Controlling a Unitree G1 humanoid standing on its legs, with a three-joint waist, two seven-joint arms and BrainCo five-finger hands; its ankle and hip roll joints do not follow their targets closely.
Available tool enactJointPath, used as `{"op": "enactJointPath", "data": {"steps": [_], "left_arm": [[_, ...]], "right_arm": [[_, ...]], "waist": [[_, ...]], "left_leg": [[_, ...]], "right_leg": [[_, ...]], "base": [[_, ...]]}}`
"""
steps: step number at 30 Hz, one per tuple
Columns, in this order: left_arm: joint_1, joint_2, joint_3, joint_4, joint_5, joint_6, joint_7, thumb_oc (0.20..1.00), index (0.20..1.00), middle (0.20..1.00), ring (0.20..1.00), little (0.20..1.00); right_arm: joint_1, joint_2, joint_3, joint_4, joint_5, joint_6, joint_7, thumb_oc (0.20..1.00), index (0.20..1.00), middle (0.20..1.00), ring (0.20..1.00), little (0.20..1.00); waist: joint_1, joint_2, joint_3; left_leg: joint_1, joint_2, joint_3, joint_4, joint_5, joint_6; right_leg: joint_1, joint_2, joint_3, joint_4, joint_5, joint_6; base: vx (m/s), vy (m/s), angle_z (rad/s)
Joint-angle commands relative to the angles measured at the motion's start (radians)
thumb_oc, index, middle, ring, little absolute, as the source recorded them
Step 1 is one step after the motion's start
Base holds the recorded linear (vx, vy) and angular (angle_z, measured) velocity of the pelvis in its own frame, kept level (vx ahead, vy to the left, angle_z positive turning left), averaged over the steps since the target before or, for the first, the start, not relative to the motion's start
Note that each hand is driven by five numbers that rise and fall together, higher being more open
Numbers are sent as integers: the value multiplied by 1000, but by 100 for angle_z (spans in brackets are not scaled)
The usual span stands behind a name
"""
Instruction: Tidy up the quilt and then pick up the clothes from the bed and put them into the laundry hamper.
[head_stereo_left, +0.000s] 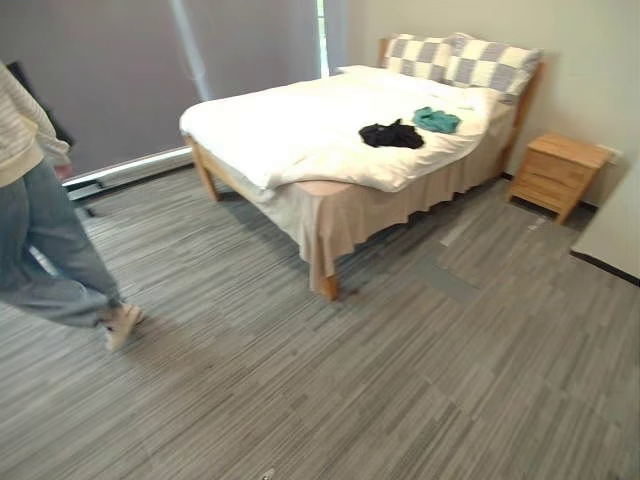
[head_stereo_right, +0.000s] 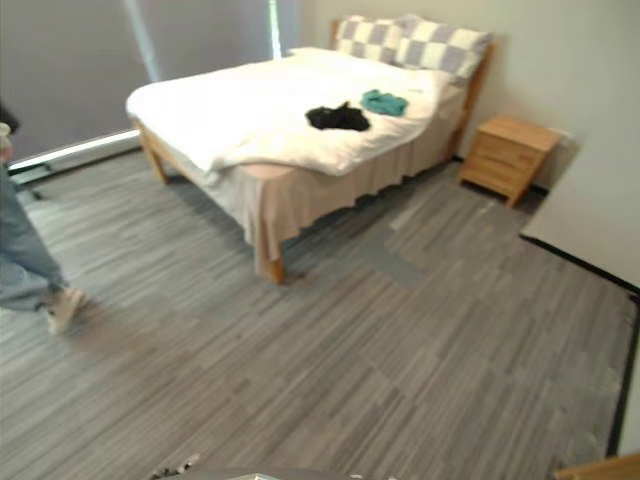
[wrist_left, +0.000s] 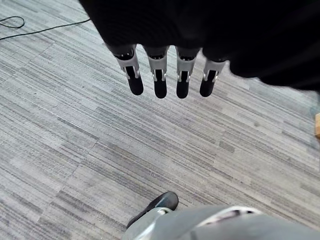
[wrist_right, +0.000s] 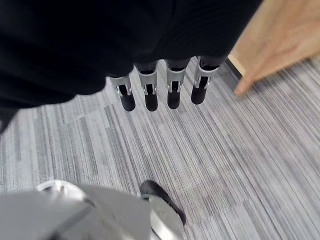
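Wide bare floor (head_stereo_left: 420, 380) before the bed (head_stereo_left: 330, 215), open for passing. Person (head_stereo_left: 45, 230) standing at the left, partly closing that side. Nightstand (head_stereo_left: 560, 172) beside the bed's right side, narrow gap between. On the quilt (head_stereo_left: 300, 125), black garment (head_stereo_left: 392, 135) and green garment (head_stereo_left: 437, 120), reachable from above
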Motion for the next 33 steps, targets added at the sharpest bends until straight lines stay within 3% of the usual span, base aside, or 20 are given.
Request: {"op": "enactJointPath", "data": {"steps": [1, 7, 10, 12, 14, 16, 17, 19, 20, 21, 22, 24, 25, 26, 27, 28, 30, 33], "left_arm": [[-64, -19, -16, 32, 52, -14, 16, 1000, 1000, 1000, 1000, 1000], [-93, -2, -73, 17, 129, -15, 9, 1000, 1000, 1000, 1000, 1000], [-111, 18, -71, 8, 116, -15, 6, 1000, 1000, 1000, 1000, 1000], [-120, 38, -61, 11, 109, -10, 2, 1000, 1000, 1000, 1000, 1000], [-115, 40, -49, 9, 95, -4, 8, 1000, 1000, 1000, 1000, 1000], [-117, 48, -36, 8, 78, 3, 18, 1000, 1000, 1000, 1000, 1000], [-116, 52, -36, 4, 80, 3, 19, 1000, 1000, 1000, 1000, 1000], [-117, 53, -40, -5, 91, -3, 22, 1000, 1000, 1000, 1000, 1000], [-116, 53, -40, -5, 91, -3, 22, 1000, 1000, 1000, 1000, 1000], [-122, 56, -41, -6, 102, -4, 23, 1000, 1000, 1000, 1000, 1000], [-134, 64, -42, 3, 127, -4, 22, 1000, 1000, 1000, 1000, 1000], [-135, 77, -44, 25, 166, -11, 16, 1000, 1000, 1000, 1000, 1000], [-117, 77, -28, 27, 160, -12, 16, 1000, 1000, 1000, 1000, 1000], [-117, 77, -28, 27, 160, -12, 16, 1000, 1000, 1000, 1000, 1000], [-113, 89, 1, 2, 108, -10, 22, 1000, 1000, 1000, 1000, 1000], [-119, 102, 24, -29, 64, -11, 37, 1000, 1000, 1000, 1000, 1000], [-133, 117, 37, -37, 22, -5, 59, 1000, 1000, 1000, 1000, 1000], [-134, 116, 41, -52, 0, -13, 66, 1000, 1000, 1000, 1000, 1000]], "right_arm": [[-126, 2, 1, 32, -16, -13, -20, 1000, 1000, 1000, 1000, 1000], [-156, -3, 4, 46, -19, -8, -9, 1000, 1000, 1000, 1000, 1000], [-177, -6, -5, 33, -5, -10, -11, 1000, 1000, 1000, 1000, 1000], [-186, -1, -14, 19, 13, -14, -8, 1000, 1000, 1000, 1000, 1000], [-189, -6, -36, 3, 25, -12, -13, 1000, 1000, 1000, 1000, 1000], [-190, -4, -70, -9, 55, -12, -28, 1000, 1000, 1000, 1000, 1000], [-187, -3, -80, -12, 65, -13, -30, 1000, 1000, 1000, 1000, 1000], [-174, -1, -97, -25, 79, -14, -36, 1000, 1000, 1000, 1000, 1000], [-174, -1, -97, -25, 79, -14, -36, 1000, 1000, 1000, 1000, 1000], [-168, -2, -99, -27, 82, -14, -39, 1000, 1000, 1000, 1000, 1000], [-163, -1, -108, -23, 82, -11, -40, 1000, 1000, 1000, 1000, 1000], [-125, 3, -114, -15, 69, -12, -26, 1000, 1000, 1000, 1000, 1000], [-117, -6, -101, -1, 47, -11, -13, 1000, 1000, 1000, 1000, 1000], [-117, -7, -101, 0, 47, -11, -13, 1000, 1000, 1000, 1000, 1000], [-118, -10, -81, 11, 39, -10, -17, 1000, 1000, 1000, 1000, 1000], [-129, -19, -67, 0, 36, -9, -26, 1000, 1000, 1000, 1000, 1000], [-175, -37, -60, -10, 48, -9, -40, 1000, 1000, 1000, 1000, 1000], [-225, -56, -37, -30, 43, -14, -44, 1000, 1000, 1000, 1000, 1000]], "waist": [[16, -3, 89], [13, -4, 111], [19, -9, 134], [25, -15, 147], [13, -7, 173], [-1, 3, 199], [-5, 4, 203], [-28, -4, 219], [-30, -1, 221], [-36, 0, 222], [-53, -4, 221], [-83, -7, 199], [-96, 11, 181], [-98, 13, 180], [-70, 30, 187], [-36, 20, 211], [13, -17, 241], [91, -39, 245]], "left_leg": [[113, -16, -15, -95, -60, -75], [83, -20, -15, -95, -60, -66], [55, -21, -21, -90, -64, -50], [43, -20, -11, -78, -81, -27], [71, -21, 10, -78, -107, -9], [132, -6, 40, -86, -135, -9], [149, -2, 45, -88, -143, -14], [192, -8, 34, -95, -177, -41], [194, -4, 33, -95, -177, -42], [212, 6, 23, -95, -201, -66], [236, 25, 23, -95, -218, -99], [320, 48, 22, -95, -241, -135], [314, 107, 4, 56, -158, -155], [313, 109, 3, 58, -159, -156], [168, 214, -42, 403, 22, -175], [62, 222, -92, 613, 98, -165], [-93, 235, -118, 799, 55, -117], [-224, 205, -91, 690, -40, -119]], "right_leg": [[108, -103, -67, -151, 44, 140], [59, -106, -41, -134, 49, 147], [-13, -107, -20, -56, 37, 149], [-107, -128, -14, 114, 22, 173], [-210, -173, -27, 337, 80, 234], [-299, -213, -65, 492, 137, 241], [-312, -232, -87, 462, 141, 241], [-308, -255, -101, 235, 136, 231], [-301, -251, -105, 229, 139, 231], [-297, -255, -96, 104, 133, 236], [-302, -275, -83, -67, 188, 241], [-332, -281, -36, -84, 243, 241], [-313, -235, -41, -43, 226, 222], [-313, -234, -43, -43, 225, 222], [-230, -130, -81, -65, 171, 158], [-174, -99, -103, -86, 155, 117], [-96, -69, -109, -133, 109, 82], [15, -55, -82, -188, 48, 86]], "base": [[16, 20, -23], [18, 47, -12], [-13, 51, -27], [41, 109, -22], [157, 157, -33], [282, 81, -37], [453, 10, -17], [440, -40, -11], [399, -77, 4], [544, -144, 24], [768, -185, 34], [1083, -191, 26], [929, -142, 16], [849, -357, 47], [570, -458, 50], [662, -581, 25], [433, -330, -53], [515, 8, -37]]}}
